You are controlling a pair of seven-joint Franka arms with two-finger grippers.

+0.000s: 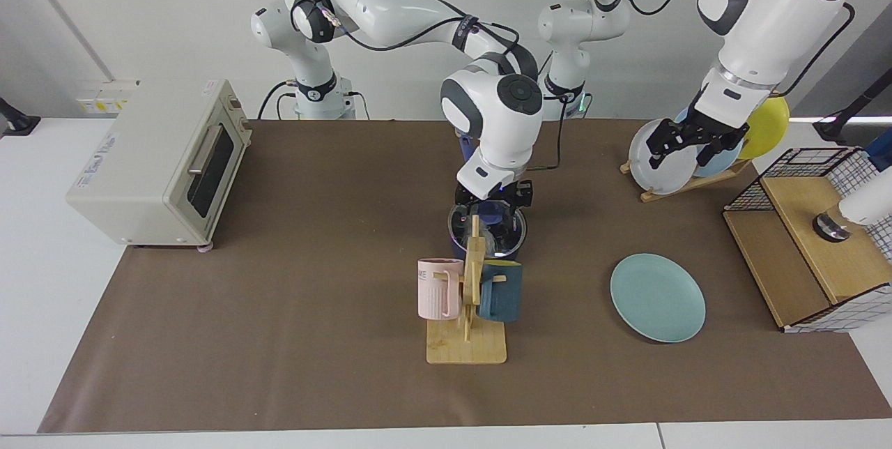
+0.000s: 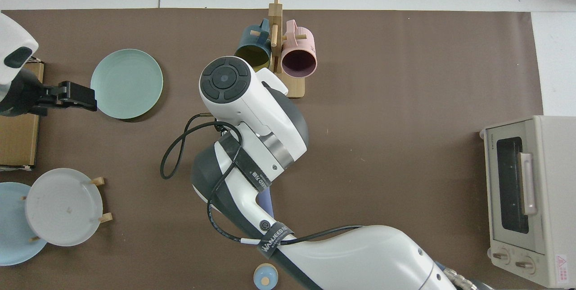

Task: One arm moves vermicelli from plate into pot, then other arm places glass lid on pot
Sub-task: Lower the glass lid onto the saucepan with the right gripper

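Observation:
The dark-blue pot (image 1: 455,248) stands mid-table behind the mug rack, and the glass lid (image 1: 513,231) lies on it with its blue knob up. My right gripper (image 1: 493,199) hangs open just above the knob, one finger on each side. In the top view this arm covers the pot, so only the pot's handle (image 2: 266,202) and its pale tip show. The teal plate (image 1: 657,298) (image 2: 127,83) lies bare. Vermicelli cannot be made out through the lid. My left gripper (image 1: 686,146) (image 2: 78,95) waits open and empty, raised by the plate rack.
A wooden mug rack (image 1: 468,309) with a pink and a dark teal mug stands right in front of the pot. A toaster oven (image 1: 160,163) sits at one table end. A plate rack (image 1: 669,156) and a wire basket (image 1: 815,240) sit at the other.

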